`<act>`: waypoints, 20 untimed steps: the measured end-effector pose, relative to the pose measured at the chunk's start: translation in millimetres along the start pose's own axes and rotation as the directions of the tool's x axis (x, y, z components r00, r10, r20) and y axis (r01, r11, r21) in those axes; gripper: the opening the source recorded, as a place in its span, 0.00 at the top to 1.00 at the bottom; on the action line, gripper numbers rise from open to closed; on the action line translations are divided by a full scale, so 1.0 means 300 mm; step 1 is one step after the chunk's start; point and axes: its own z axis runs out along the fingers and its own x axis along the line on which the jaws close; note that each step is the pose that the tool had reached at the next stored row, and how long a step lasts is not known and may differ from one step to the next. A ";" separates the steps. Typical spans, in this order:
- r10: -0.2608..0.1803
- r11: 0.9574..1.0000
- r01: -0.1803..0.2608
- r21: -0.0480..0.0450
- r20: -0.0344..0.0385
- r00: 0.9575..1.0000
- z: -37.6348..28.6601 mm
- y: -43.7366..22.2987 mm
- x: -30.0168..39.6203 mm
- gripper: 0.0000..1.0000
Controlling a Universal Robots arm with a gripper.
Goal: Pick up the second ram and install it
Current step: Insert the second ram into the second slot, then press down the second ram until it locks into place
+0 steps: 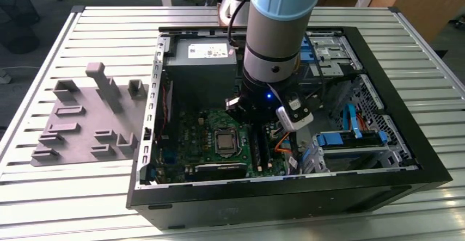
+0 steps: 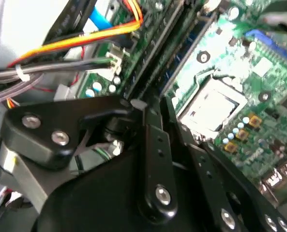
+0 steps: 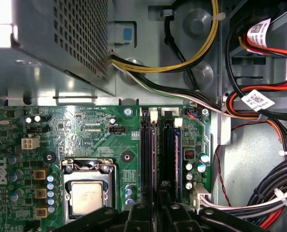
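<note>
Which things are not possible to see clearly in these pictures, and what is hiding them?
- Gripper fingertips: in the first wrist view the gripper is cut off by the picture's edge; whether it holds the second ram cannot be told.
- RAM slots: their near ends are hidden behind the gripper in the first wrist view.
- In the exterior view the arm covers only the slots' far ends.
- In the second wrist view the gripper linkage blocks the slots' lower part.

The second ram (image 3: 155, 154) shows edge-on in the first wrist view as a long, thin dark strip. It stands upright among the black motherboard slots, parallel to them, just beside the processor socket.
</note>
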 end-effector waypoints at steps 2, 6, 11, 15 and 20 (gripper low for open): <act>0.000 1.000 0.000 0.000 0.000 1.000 0.000 0.000 0.000 0.79; 0.000 1.000 0.000 0.000 0.000 1.000 -0.016 0.000 0.000 0.79; 0.000 1.000 0.000 0.000 -0.001 1.000 -0.069 -0.001 0.000 0.79; 0.000 1.000 0.000 0.000 -0.001 1.000 -0.074 -0.001 0.000 0.79; 0.000 1.000 0.000 0.000 -0.001 1.000 -0.074 -0.002 0.000 0.89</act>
